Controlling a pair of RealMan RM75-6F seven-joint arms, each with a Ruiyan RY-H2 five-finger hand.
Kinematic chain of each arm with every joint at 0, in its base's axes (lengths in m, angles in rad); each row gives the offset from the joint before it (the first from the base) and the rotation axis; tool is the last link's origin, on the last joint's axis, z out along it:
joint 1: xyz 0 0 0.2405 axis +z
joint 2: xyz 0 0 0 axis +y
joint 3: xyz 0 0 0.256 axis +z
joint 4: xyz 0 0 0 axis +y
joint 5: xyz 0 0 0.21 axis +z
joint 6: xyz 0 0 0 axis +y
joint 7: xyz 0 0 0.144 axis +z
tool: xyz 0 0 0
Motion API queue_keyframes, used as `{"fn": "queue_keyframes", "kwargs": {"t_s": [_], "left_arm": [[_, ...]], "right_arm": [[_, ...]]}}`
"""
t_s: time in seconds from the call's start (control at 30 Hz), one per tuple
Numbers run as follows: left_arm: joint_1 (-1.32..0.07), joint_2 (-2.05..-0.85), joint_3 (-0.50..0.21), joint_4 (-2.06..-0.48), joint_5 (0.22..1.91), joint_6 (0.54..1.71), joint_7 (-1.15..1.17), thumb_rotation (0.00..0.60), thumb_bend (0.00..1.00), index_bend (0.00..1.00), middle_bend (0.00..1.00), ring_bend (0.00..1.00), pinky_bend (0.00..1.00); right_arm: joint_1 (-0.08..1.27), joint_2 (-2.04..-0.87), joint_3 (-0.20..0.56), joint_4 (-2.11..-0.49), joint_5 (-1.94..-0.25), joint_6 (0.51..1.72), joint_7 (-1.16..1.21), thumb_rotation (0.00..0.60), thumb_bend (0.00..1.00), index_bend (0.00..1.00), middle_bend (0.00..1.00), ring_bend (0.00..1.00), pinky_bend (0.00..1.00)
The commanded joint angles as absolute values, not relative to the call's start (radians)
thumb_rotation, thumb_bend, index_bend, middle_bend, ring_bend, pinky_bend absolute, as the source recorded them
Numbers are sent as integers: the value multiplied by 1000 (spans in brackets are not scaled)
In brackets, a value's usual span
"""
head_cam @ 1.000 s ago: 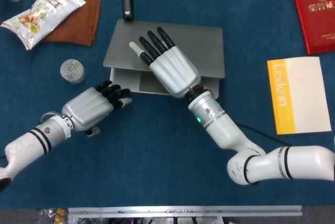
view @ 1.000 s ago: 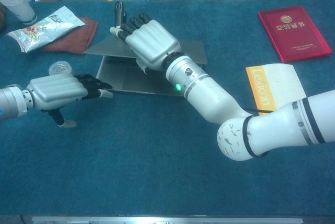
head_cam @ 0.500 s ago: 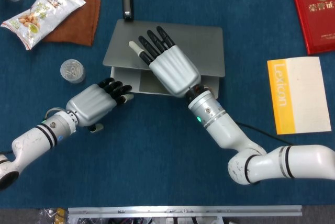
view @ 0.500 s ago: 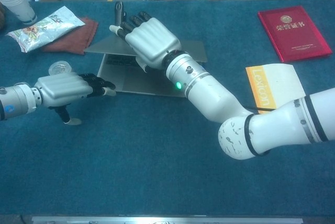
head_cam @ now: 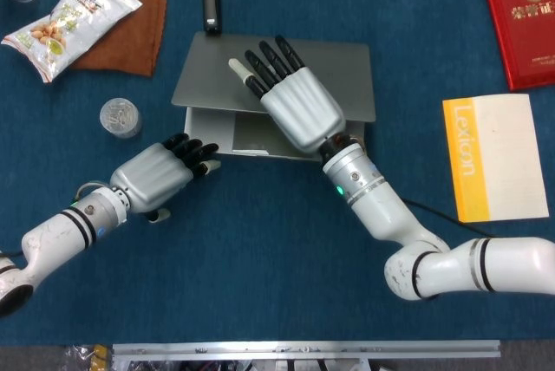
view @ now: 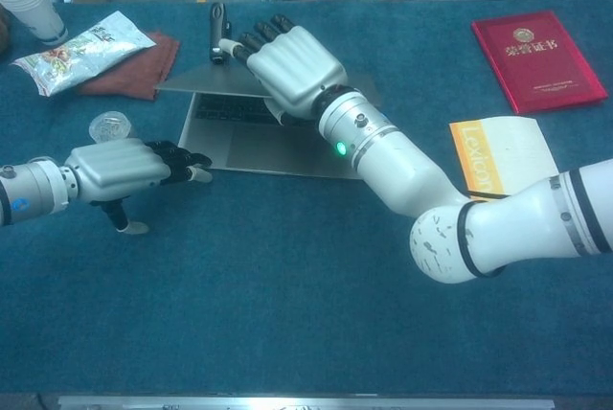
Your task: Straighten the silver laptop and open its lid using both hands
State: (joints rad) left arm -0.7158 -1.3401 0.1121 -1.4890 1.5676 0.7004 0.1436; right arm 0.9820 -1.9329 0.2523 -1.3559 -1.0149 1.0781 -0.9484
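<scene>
**Lid-lifting under way**

The silver laptop (head_cam: 286,76) sat mid-tabletop (head_cam: 260,258), lid partly raised. The right hand (head_cam: 297,104) lay over the lid, only its thumb under the front edge, fingers straight and spread, holding nothing. The left hand (head_cam: 160,172) pressed bent fingers at the base's front-left corner. Next, I judged, the lid needed lifting further while the base was steadied.

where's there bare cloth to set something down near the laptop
Widest bare patch: the near strip of blue table in front of the silver laptop, between the two forearms. Another lies between the laptop and the yellow booklet. Crowded: the left side, with the left robot hand, round container, brown cloth and snack bag.
</scene>
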Motion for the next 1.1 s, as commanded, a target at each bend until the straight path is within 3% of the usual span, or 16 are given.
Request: {"fn": "queue_keyframes", "kwargs": {"t_s": [0.03, 0.67, 1.1], "left_arm": [[-717, -1341, 114, -1489, 1565, 702, 146, 600, 227, 0, 0, 0, 28], [-723, -1332, 122, -1515, 1546, 713, 170, 600, 227, 0, 0, 0, 28], [-725, -1332, 122, -1532, 1520, 712, 204, 600, 227, 0, 0, 0, 28]], "right_arm": [[982, -1928, 256, -1357, -1014, 1081, -947, 581, 487, 0, 103, 14, 64], [987, -1826, 327, -1365, -985, 1112, -936, 589, 487, 0, 103, 14, 64], [1019, -1790, 375, -1249, -937, 1076, -879, 596, 486, 0, 103, 14, 64]]}}
